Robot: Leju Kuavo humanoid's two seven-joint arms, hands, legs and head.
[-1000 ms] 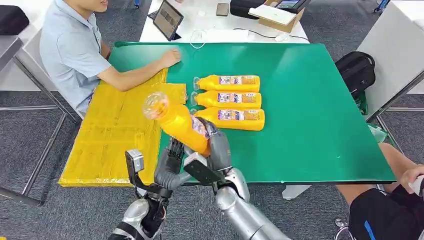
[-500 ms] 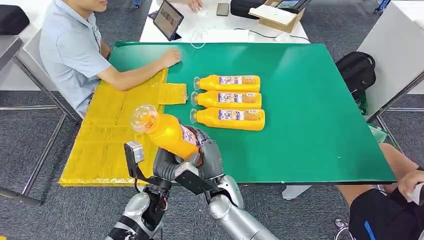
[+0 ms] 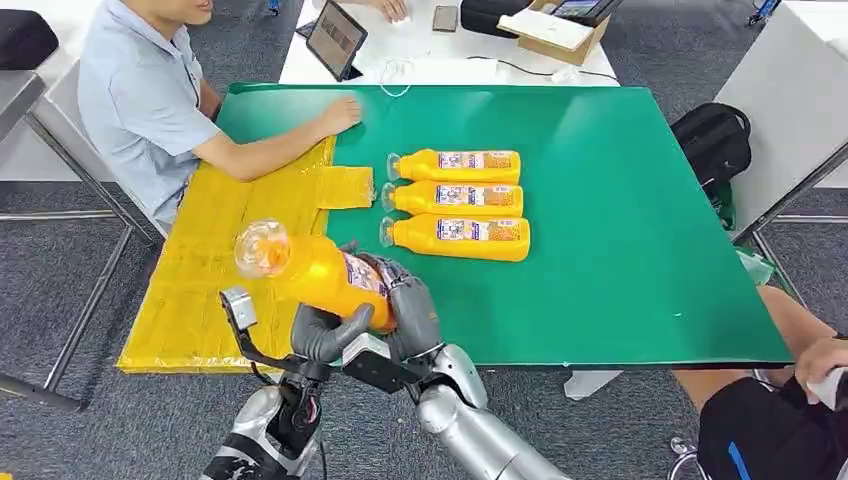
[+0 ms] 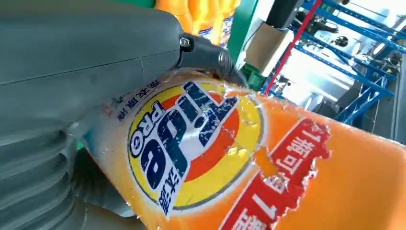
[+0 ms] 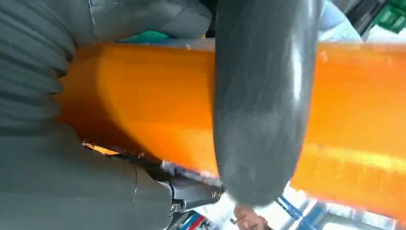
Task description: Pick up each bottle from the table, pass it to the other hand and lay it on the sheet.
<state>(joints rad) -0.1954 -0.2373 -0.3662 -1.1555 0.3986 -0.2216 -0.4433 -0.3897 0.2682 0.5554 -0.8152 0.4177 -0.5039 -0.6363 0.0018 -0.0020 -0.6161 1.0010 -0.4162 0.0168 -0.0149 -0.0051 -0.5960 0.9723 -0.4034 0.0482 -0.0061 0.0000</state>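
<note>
Both robot hands are at one orange bottle (image 3: 320, 272), left robot hand (image 3: 322, 332) holding it from underneath, right robot hand (image 3: 408, 305) opened at its base end, cap tilted toward the yellow sheet (image 3: 215, 280).

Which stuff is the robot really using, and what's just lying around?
For the job:
held bottle
three bottles on the table
yellow sheet
left robot hand
right robot hand

Just lying about:
tablet
phone
cardboard box
black backpack
</note>
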